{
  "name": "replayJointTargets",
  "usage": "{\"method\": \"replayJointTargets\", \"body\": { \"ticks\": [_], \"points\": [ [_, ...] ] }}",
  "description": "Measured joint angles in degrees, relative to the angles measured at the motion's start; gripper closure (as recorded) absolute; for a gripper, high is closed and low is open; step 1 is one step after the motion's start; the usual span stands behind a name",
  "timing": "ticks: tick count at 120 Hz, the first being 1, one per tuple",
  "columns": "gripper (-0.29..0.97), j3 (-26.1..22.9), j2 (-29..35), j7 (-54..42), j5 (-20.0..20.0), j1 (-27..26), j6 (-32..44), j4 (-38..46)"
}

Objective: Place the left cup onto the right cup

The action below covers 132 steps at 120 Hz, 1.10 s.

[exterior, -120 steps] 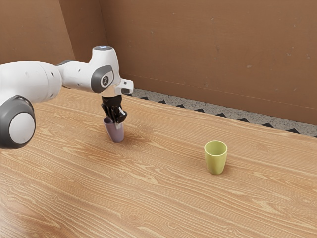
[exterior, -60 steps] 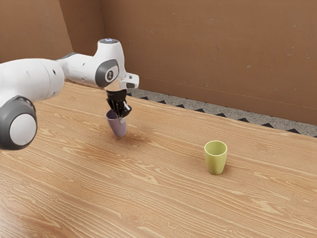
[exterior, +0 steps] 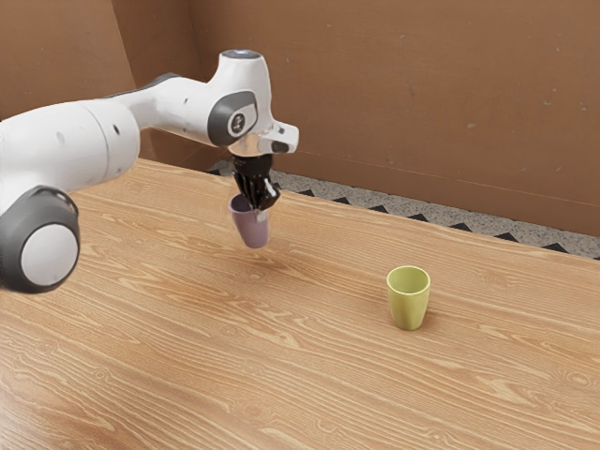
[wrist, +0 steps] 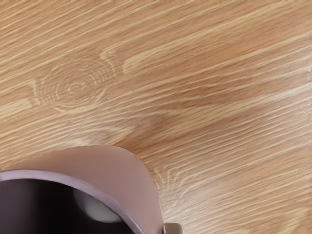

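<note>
The end effector (exterior: 260,199) grips the purple cup (exterior: 250,225) by its rim, its black fingers pinching one side of the wall from above, it seems with one inside the mouth and one outside. That hold leaves the cup's base free, which is what a stacking job wants: the bottom has to go into another cup with nothing around it.

The purple cup hangs clear of the desk (exterior: 281,375), over the part near the far edge, with its shadow on the wood below it. It tilts a little, base swung away from the arm, likely because it is held by one side only. In the wrist view its mouth (wrist: 97,170) sits right under the hand, with bare wood grain (wrist: 195,73) beyond.

The green cup (exterior: 409,296) stands upright and open-mouthed, well apart from the purple one, toward the exterior view's right. My guess is the carry across comes next, and the tilt will need watching when the base meets the green rim.
</note>
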State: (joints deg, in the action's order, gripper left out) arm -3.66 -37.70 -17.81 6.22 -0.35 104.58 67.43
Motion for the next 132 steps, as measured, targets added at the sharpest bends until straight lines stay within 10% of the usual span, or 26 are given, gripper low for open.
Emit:
{"method": "replayJointTargets", "body": {
  "ticks": [132],
  "points": [
    [0.79, -0.31, -2.10, -1.24, 1.35, -15.26, -10.09, -13.33]
  ]
}}
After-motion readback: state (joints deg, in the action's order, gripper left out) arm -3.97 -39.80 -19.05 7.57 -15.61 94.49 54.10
